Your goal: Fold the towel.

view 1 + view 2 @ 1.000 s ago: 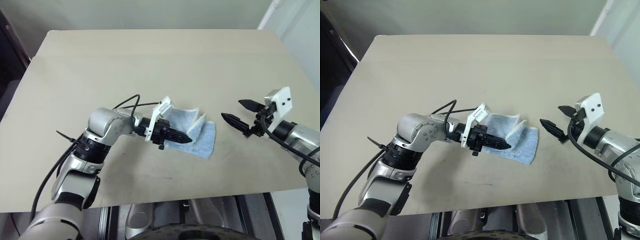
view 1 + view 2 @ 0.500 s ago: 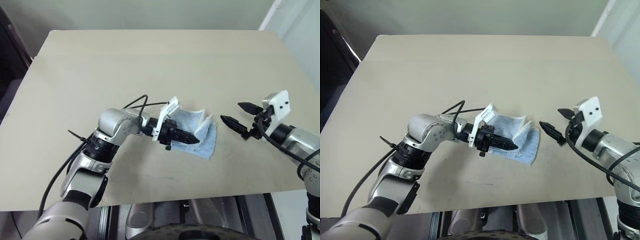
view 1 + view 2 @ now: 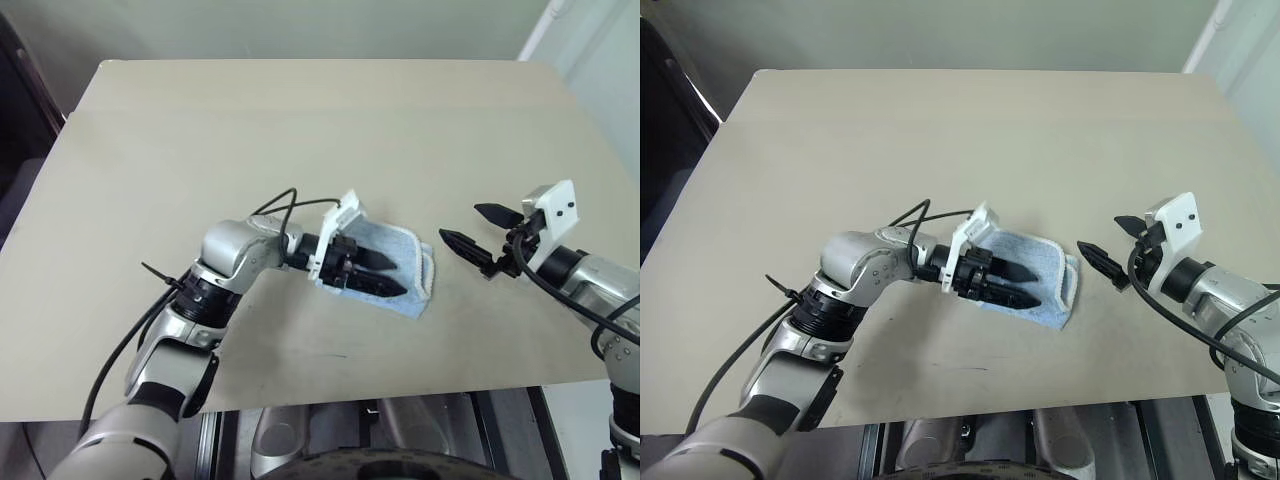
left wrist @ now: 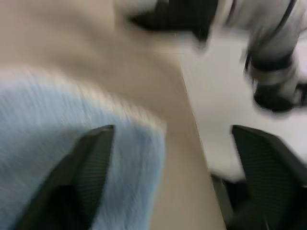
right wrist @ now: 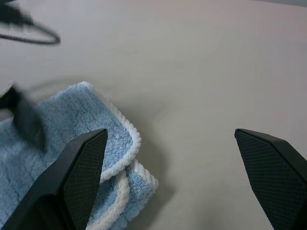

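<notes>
1. now the towel [image 3: 408, 262] lay folded on the beige surface [image 3: 300, 130], near its front edge, white hem stacked on the right side.
2. left gripper [image 3: 388, 276] hovered over the towel, fingers spread wide, holding nothing.
3. right gripper [image 3: 468, 230] sat just right of the towel, fingers wide, empty.

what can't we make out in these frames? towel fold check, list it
- Towel: its near-left part lies under the left gripper in the head views, so the fold line there is hidden.
- Left wrist view: motion blur smears the towel's edge and the table.
- Right wrist view: the towel is cut off by the frame edge; the right gripper covers part of it.
- Loop tag: not discernible.
</notes>
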Available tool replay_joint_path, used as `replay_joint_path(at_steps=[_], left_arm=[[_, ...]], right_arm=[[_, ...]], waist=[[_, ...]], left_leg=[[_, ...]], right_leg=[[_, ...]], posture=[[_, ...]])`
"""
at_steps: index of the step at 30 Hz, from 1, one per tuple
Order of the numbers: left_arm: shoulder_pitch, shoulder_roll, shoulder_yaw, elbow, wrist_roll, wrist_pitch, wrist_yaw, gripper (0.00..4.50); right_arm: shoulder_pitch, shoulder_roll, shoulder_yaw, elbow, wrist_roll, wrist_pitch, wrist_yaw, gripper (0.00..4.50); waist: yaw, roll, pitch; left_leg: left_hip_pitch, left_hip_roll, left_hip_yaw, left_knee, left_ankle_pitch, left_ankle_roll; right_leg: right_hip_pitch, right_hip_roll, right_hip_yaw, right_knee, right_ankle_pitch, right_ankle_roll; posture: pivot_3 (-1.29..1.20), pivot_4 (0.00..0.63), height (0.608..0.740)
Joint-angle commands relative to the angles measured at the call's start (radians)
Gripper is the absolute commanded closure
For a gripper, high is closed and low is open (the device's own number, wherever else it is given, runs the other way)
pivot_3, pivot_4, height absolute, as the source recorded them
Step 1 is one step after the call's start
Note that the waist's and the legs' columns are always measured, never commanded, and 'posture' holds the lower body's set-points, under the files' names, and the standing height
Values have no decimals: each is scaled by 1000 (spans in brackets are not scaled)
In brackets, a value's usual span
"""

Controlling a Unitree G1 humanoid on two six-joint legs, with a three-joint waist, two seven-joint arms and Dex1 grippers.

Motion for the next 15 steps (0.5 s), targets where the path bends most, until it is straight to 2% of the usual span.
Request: replay_joint_path(at_steps=[1, 6, 7, 9, 11, 15], left_arm=[[-10, 1, 109, -63, -32, -83, 17, 162], [32, 61, 140, -18, 86, -345, -32, 162], [39, 73, 150, -10, 85, -356, -41, 141], [53, 86, 182, 20, 88, -383, -28, 504], [76, 111, 175, 34, 118, -433, -48, 1039], [134, 141, 143, 55, 177, -541, -101, 2385]], right_arm=[[-27, 14, -18, -50, 42, 8, -16, 0], [-43, 43, 22, -85, 79, 37, -18, 0], [-45, 48, 30, -90, 83, 40, -18, 184], [-51, 64, 48, -98, 98, 48, -20, 558], [-52, 72, 65, -105, 101, 51, -17, 1260], [-78, 101, 104, -93, 98, 52, -28, 2620]], waist=[[-2, 0, 0], [-3, 0, 0], [-3, 0, 0], [-3, 0, 0], [-4, 0, 0], [-4, 0, 0]], left_leg=[[0, 0, 0, 0, 0, 0], [3, 0, 0, 0, 0, 0], [4, 0, 0, 0, 0, 0], [4, 0, 0, 0, 0, 1], [4, 0, 0, 0, 0, 1], [3, 0, 0, 0, -1, 2]], right_leg=[[0, 0, 0, 0, 0, 0], [2, 0, 0, 0, 0, 0], [2, 0, 0, 0, -1, -1], [3, 0, 0, 0, -1, -1], [3, 0, 0, 0, -1, -1], [2, 0, 0, 0, -1, -2]], posture=[[0, 150, 703], [0, 150, 703], [0, 150, 703], [0, 150, 703], [0, 150, 703], [0, 150, 703]])
